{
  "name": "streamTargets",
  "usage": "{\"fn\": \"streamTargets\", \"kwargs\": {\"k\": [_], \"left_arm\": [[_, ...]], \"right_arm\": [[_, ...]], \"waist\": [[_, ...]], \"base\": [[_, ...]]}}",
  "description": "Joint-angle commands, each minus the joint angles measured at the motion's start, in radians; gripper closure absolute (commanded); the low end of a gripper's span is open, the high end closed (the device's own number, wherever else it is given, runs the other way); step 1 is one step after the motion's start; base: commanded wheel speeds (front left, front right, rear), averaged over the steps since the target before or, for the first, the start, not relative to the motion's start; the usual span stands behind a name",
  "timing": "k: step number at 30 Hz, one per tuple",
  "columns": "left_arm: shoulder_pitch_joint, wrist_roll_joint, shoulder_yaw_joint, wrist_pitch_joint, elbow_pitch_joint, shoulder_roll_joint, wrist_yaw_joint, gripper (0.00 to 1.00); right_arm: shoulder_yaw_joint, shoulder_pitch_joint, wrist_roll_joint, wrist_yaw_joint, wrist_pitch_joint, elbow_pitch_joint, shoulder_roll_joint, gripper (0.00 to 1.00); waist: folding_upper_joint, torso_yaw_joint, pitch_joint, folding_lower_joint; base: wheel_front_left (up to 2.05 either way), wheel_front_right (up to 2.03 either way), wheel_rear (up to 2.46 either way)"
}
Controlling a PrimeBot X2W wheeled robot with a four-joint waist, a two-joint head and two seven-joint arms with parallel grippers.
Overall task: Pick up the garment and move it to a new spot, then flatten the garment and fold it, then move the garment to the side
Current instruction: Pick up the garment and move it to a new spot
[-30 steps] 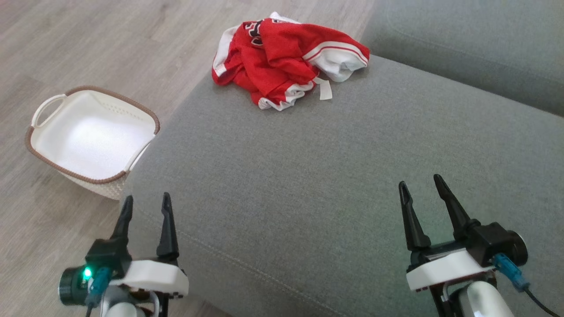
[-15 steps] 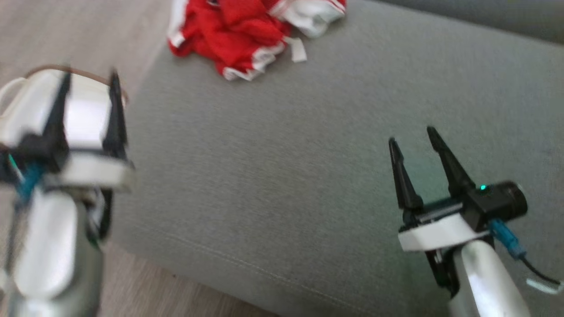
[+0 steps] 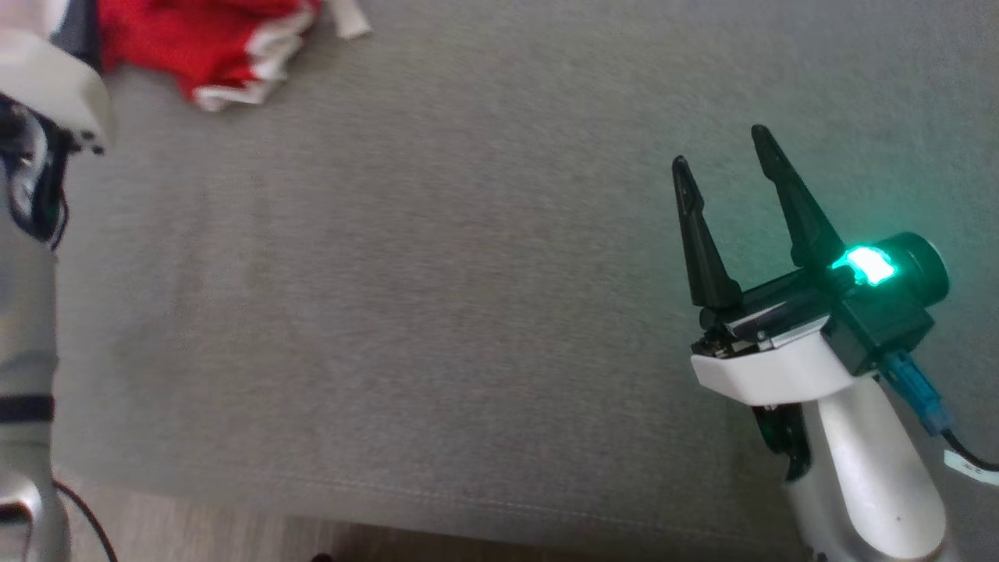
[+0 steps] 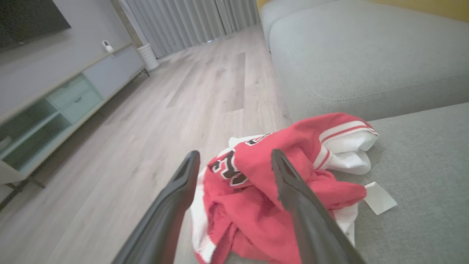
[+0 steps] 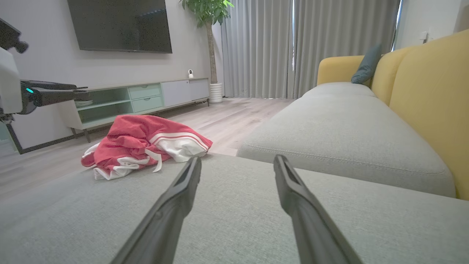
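The garment [image 4: 263,190] lies in a crumpled heap at the corner of a grey sofa seat [image 3: 468,273], close to the edge where the cushion drops to the floor [image 4: 146,128]. It is a red mesh-like jersey with white trim, red-striped white bands and dark block numerals on one fold. Its folds are soft and bunched. A small white rectangular tag [image 4: 379,198] lies flat on the cushion just beside it.

The seat is a coarse woven fabric with a stitched seam along its rounded front edge. The floor is pale wood-look planks.

The left claw [image 4: 234,154] is spread, its two long, dark, tapering fingers pointing at the heap and framing the numerals in the left wrist view. It holds nothing. From the right wrist view it hangs clear of the garment, above and to one side.

The right claw [image 3: 719,147] is also spread wide and empty, over bare cushion well apart from the garment. Its black housing carries a glowing green light.
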Motion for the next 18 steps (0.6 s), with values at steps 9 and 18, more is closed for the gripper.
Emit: {"fn": "streamTargets", "kwargs": {"k": [9, 18], "left_arm": [[-0.152, -0.080, 0.081, 0.061, 0.189, 0.087, 0.014, 0.00], [-0.190, -0.112, 0.091, 0.003, 0.291, 0.081, 0.019, 1.00]], "right_arm": [[0.030, -0.020, -0.024, 0.008, -0.009, -0.113, -0.001, 0.00], [0.033, -0.026, -0.010, 0.008, -0.009, -0.122, -0.001, 0.00]], "waist": [[0.0000, -0.132, 0.158, -0.0003], [0.0000, -0.141, 0.175, -0.0003]], "base": [[0.00, 0.00, 0.00], [0.00, 0.00, 0.00]]}}
